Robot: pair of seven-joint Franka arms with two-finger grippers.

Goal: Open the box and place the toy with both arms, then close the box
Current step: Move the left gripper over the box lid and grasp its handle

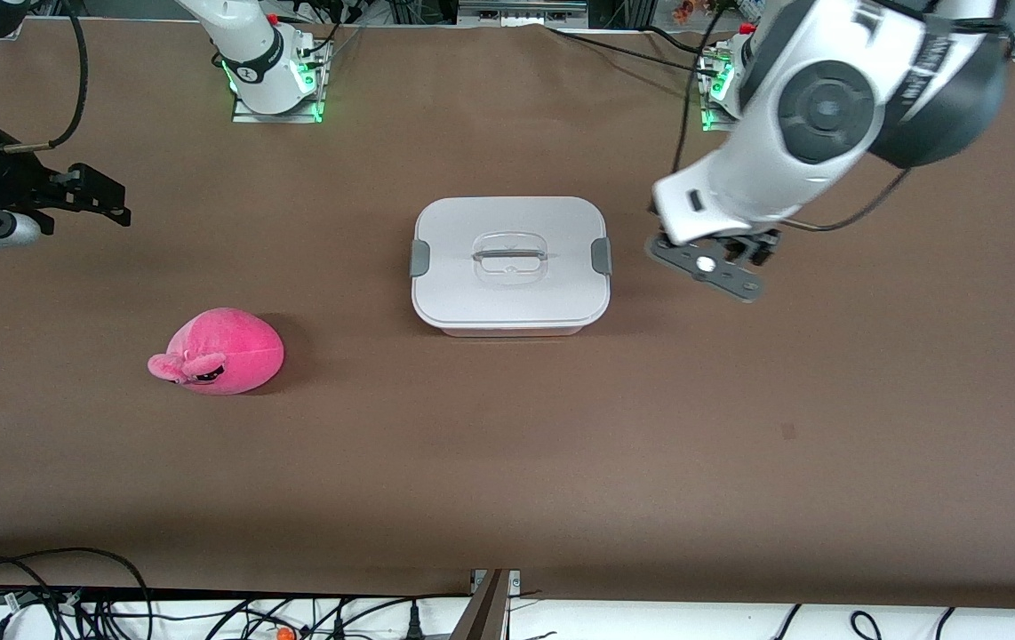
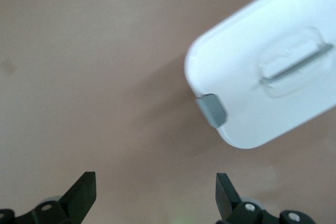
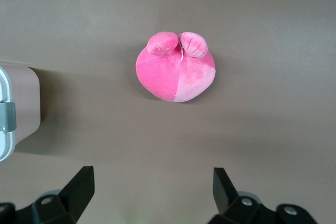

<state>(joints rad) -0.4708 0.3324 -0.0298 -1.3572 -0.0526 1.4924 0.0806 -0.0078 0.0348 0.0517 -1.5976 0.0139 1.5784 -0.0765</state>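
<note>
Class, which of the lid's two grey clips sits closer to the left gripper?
The grey clip at the left arm's end of the box; the left gripper hovers just beside it.

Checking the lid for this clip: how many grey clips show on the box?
2: one grey clip on the box lid's end toward the right arm, the other clip toward the left arm. None seems hidden.

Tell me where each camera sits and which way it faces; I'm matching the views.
Front view: high across the brown table, facing both arms' bases; shows white-lidded pink plastic box, hot-pink plush toy, left gripper, right gripper.
Left wrist view: looks down past its open fingers at the box's clip.
Right wrist view: looks down past open fingers at the toy.
All share the box.
</note>
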